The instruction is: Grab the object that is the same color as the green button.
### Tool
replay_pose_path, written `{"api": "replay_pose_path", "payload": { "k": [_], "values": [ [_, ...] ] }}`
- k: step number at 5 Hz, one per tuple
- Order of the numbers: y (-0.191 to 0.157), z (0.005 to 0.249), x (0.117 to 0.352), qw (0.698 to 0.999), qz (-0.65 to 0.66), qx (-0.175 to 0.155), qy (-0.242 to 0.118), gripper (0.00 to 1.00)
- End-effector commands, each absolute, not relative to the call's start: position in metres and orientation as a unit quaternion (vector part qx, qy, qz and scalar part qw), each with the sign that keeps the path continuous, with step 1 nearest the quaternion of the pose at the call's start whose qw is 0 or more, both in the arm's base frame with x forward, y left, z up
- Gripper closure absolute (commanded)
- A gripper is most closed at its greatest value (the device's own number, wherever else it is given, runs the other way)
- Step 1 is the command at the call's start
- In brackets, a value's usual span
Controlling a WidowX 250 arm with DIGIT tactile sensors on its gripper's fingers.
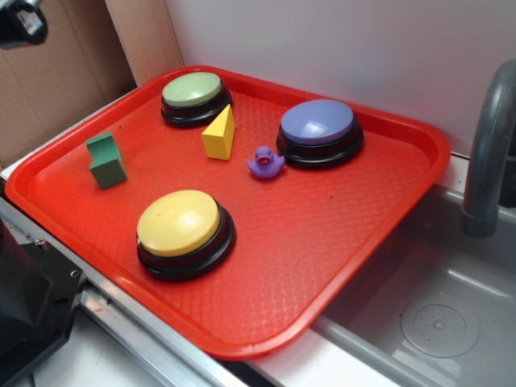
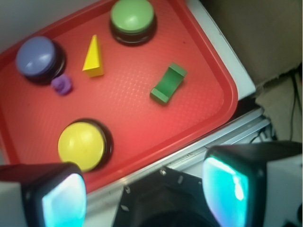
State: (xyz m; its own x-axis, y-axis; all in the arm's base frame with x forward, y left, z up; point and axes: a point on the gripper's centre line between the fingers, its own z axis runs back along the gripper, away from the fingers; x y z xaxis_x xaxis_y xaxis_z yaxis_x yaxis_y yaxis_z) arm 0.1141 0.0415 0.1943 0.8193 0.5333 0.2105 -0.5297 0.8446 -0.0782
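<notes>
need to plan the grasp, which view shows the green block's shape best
The wrist view: it looks down on the green block, showing its hollowed top unobstructed. The exterior view shows the block from the side, standing near the red tray's left edge.

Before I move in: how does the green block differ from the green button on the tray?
The green block is narrower than the green button. The block is dark green with a curved hollow between two raised ends; the button has a pale green domed round top on a black base. The block stands near the tray's left edge, while the button sits at the back, beside the yellow wedge. Both are green and rest on the red tray, untouched.
</notes>
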Motion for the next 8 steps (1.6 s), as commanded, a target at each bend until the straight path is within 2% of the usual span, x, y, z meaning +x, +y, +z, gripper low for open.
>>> {"api": "replay_pose_path", "payload": {
  "k": [1, 2, 4, 5, 8],
  "values": [
    [0.078, 0.147, 0.129, 0.884, 0.451, 0.006, -0.125, 0.0],
    [0.091, 0.118, 0.136, 0.857, 0.499, 0.023, -0.127, 0.0],
    [0.104, 0.069, 0.152, 0.838, 0.531, 0.059, -0.112, 0.0],
    [0.102, 0.058, 0.162, 0.839, 0.529, 0.046, -0.114, 0.0],
    [0.1, 0.034, 0.177, 0.843, 0.526, 0.04, -0.105, 0.0]
  ]
}}
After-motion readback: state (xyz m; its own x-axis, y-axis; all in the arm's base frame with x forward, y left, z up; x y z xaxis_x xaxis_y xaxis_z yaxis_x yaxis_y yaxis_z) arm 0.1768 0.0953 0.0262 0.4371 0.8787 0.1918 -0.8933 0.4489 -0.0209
